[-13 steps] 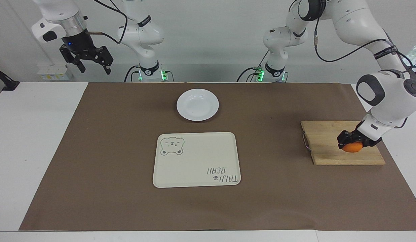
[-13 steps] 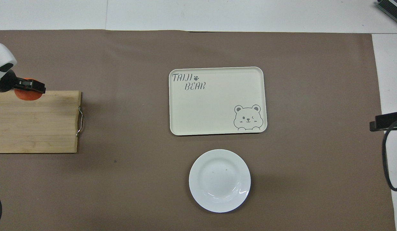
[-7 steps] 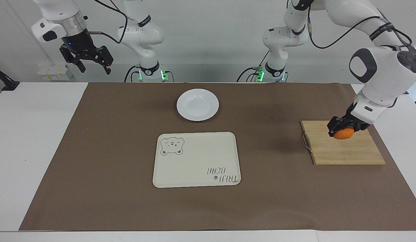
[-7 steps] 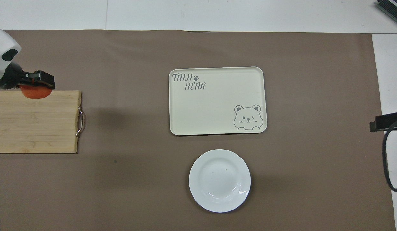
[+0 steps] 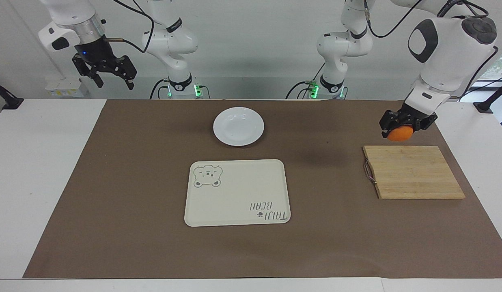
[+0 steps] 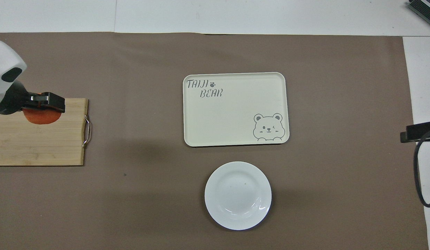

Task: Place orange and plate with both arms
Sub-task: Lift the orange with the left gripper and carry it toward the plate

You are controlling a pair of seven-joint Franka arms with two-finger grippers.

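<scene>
Now the left gripper (image 5: 399, 129) has come up off the cutting board (image 5: 413, 172) with the orange (image 5: 399, 133) clamped tight between its fingers; a second ago the fruit hung lower over the board, and it now hangs clear in the air over the board's half that lies farther from the robots. To my eye the pick-up is done and the carry has begun, presumably toward the plate (image 5: 238, 126) or the tray (image 5: 237, 192) with the bear drawing. The plate lies bare on the brown mat (image 5: 133, 202), nearer the robots than the tray, untouched. The right gripper (image 5: 113, 77) waits high at its own end of the table, fingers spread wide and holding nothing.

From overhead the gripper body covers the top of the orange, so only its lower half shows, and most of the left arm is cut off at the edge. The right gripper is mostly cut off at the right edge of that view.
</scene>
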